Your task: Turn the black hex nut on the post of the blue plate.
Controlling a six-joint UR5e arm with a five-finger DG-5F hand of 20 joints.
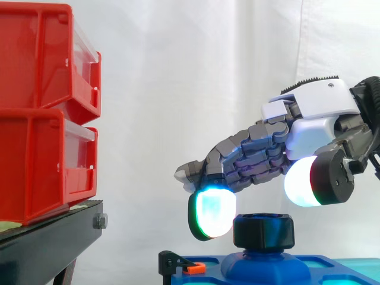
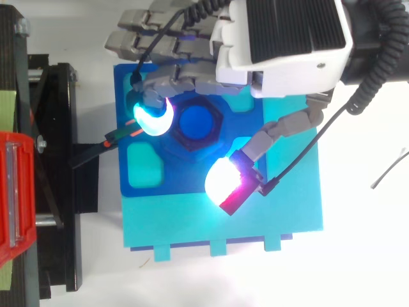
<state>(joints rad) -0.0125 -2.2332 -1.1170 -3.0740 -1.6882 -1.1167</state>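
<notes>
The black hex nut (image 1: 263, 231) sits on the post (image 2: 197, 123) in the middle of the blue plate (image 2: 182, 178), and the hand (image 1: 323, 113) hangs over it, loosely open and holding nothing, one glowing fingertip (image 2: 153, 118) at the nut's 9 o'clock, the thumb (image 2: 220, 182) at its 5 o'clock.

Bright, even light on white fabric curtain (image 1: 196, 71), glowing cyan-white pads (image 1: 212, 212) on grey robot hand (image 1: 314, 127), cyan sheen on glossy black hex nut (image 1: 263, 231).
</notes>
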